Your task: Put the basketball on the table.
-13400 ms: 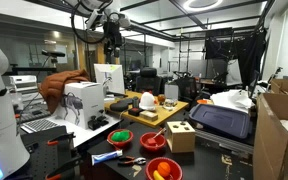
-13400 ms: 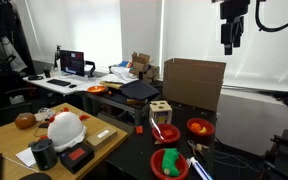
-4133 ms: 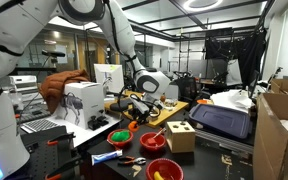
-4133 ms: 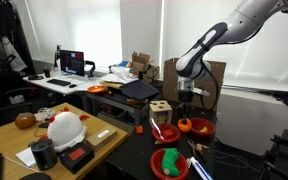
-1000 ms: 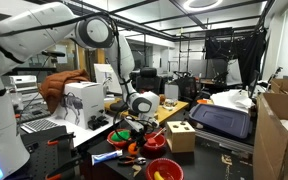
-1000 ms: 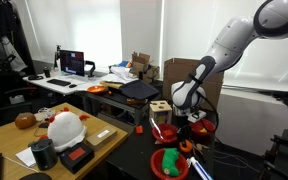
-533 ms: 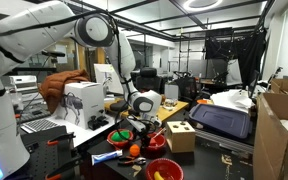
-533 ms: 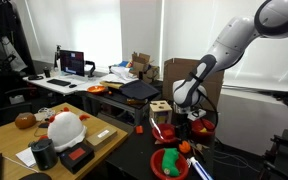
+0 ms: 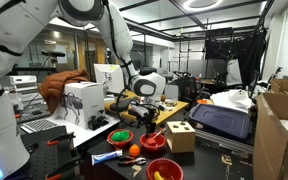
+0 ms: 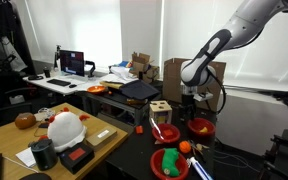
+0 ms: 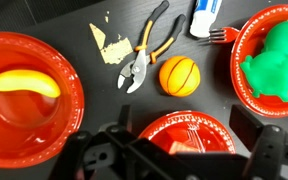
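The basketball (image 11: 179, 74), a small orange ball, lies on the black table (image 11: 104, 104) between the red bowls. It also shows in both exterior views (image 9: 135, 151) (image 10: 184, 148). My gripper (image 11: 184, 135) is open and empty. It hangs well above the table, over a red bowl (image 11: 189, 132) next to the ball. In both exterior views the gripper (image 9: 144, 113) (image 10: 190, 106) is clear of the ball.
A red bowl with a banana (image 11: 29, 95) and a red bowl with a green toy (image 11: 274, 50) flank the ball. Pliers (image 11: 144, 55), a fork (image 11: 219, 35) and a tube (image 11: 206, 15) lie beyond it. A wooden block (image 9: 180, 136) stands nearby.
My gripper was low at the ball half a second ago. It has since risen, and the ball stays on the table by itself.
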Controlling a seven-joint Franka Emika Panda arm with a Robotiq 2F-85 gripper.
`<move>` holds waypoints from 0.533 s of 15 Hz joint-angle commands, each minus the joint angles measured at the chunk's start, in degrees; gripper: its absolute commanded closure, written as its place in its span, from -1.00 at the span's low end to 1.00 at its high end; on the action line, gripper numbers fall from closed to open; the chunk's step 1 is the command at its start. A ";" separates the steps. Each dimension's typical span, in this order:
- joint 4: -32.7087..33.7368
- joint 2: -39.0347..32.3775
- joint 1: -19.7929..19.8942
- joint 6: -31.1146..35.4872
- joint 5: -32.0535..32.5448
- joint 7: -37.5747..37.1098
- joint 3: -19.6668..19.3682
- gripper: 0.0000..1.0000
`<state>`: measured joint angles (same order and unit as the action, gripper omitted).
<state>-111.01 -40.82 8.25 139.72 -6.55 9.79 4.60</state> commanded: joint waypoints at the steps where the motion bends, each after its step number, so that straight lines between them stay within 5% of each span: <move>1: -7.48 10.92 0.72 -3.35 -1.06 1.55 0.41 -1.00; 8: -8.61 22.90 -0.91 -10.08 -0.90 1.00 -0.95 -1.00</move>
<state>-117.84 -23.93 8.08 132.54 -6.55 10.06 4.62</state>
